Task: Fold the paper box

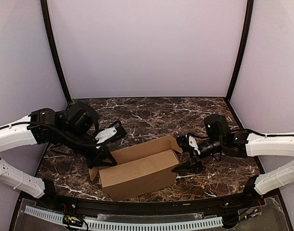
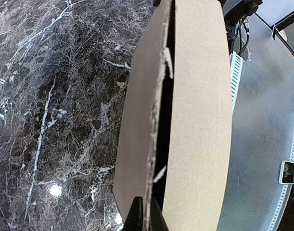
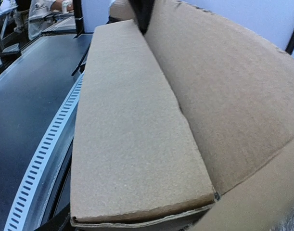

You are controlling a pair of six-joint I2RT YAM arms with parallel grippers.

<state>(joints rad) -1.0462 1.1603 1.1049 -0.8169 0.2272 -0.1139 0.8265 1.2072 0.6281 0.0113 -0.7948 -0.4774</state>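
Two grippers work the plain brown corrugated cardboard box (image 1: 139, 175), which lies near the front edge of the dark marble table (image 1: 151, 115). The left gripper (image 1: 102, 161) pinches its long back wall near the left end, probably to steady it. The right gripper (image 1: 184, 155) looks spread at the right end, likely to press that flap in.

The paper box (image 3: 137, 134) ran past the top, right and bottom edges of the right wrist view. Overhead, the left gripper (image 1: 102, 160) jaws were large enough to make out.
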